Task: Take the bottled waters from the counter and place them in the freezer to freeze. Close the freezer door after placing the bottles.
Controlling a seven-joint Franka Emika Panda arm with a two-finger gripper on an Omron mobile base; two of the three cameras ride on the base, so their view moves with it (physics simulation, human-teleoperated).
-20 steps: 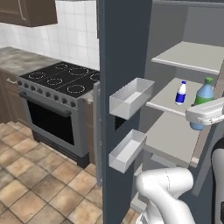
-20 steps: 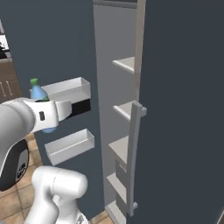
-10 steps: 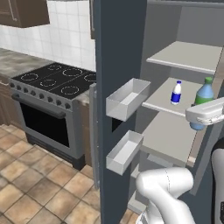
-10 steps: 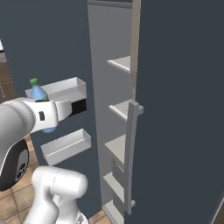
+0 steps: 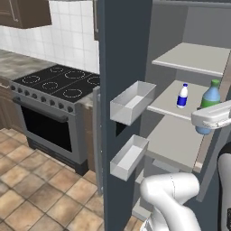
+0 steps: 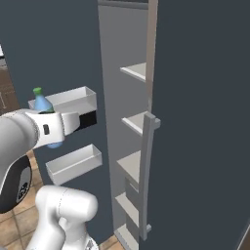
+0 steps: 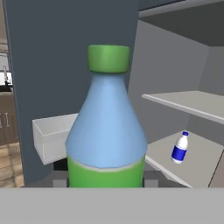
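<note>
- The stovetop (image 5: 58, 81), black with six rings, stood well to the left of the gripper, with a dark oven (image 5: 47, 128) below it and a strip of mottled stone counter (image 5: 20, 65) further left.
- The freezer door (image 5: 124, 67) stood open, edge-on in the left base view, between the stove and the gripper. Two pale grey bins (image 5: 131, 102) were fixed to its inner face, one above the other.
- The white bottle (image 5: 182, 95) with a dark-blue label stood upright on a middle shelf (image 5: 169, 101) inside the freezer (image 6: 205, 97). It was to the left of the gripper in the left base view and ahead and to the right in the hand view (image 7: 180, 148).
- The gripper (image 5: 205, 118) was clenched on the blue-green bottle (image 5: 209, 100), gripping its lower body. The bottle was held upright, cap uppermost.
- In the hand view the blue-green bottle (image 7: 107, 131) stood close before the camera, with a green cap, a blue shoulder and a green band beneath.
- The held bottle was at the front of the open compartment, near the level of the shelf carrying the white bottle. Whether its base touched a shelf could not be determined.
- In the right base view the gripper (image 6: 73, 122) was level with the upper door bin (image 6: 73, 100), and the bottle (image 6: 44, 110) showed behind the white forearm.
- The other freezer door, to the right, was shut, with a long silver handle (image 6: 145, 171).
</note>
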